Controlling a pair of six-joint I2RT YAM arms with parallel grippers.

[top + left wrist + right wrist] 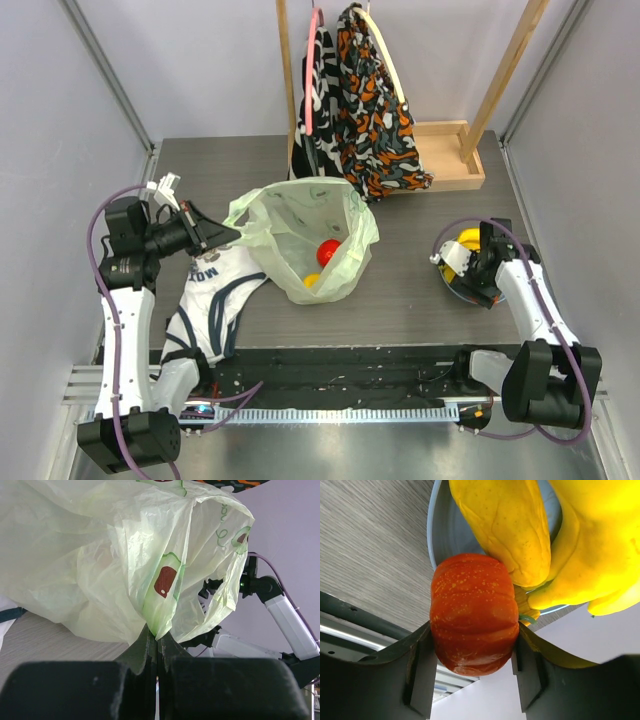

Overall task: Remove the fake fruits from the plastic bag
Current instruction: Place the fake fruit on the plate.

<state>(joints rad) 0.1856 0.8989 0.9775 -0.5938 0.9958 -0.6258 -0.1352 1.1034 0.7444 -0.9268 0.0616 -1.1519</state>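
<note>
1. The right gripper (474, 650) is part open, with both fingers pressed on the flanks of an orange-red round fruit (472, 600). The grip looks firm and centred.
2. That fruit hangs at the near rim of a grey-blue dish (432, 535). I can't tell whether it touches the rim. Three yellow fruits (505, 530) already lie in the dish.
3. The left gripper (157, 645) is closed flat, pinching a fold of the plastic bag (100, 555) at its edge.
4. From the top view, the bag sits mid-table with its mouth held up and gaping. Inside it are a red fruit (328, 250) and, nearer me, a small yellow piece (312, 280).
5. The white garment (215, 290) lies on the table under the left arm, beside the bag.
6. Step in hand, as I read it: setting this fruit down with the others. The task is partway done, with at least two fruits left in the bag.
7. The next move calls for carrying the fruit over bare dish floor and opening the jaws low so it doesn't roll. After that the right arm goes back into the bag mouth for the red one. The left pinch must hold so the opening stays wide.
</note>
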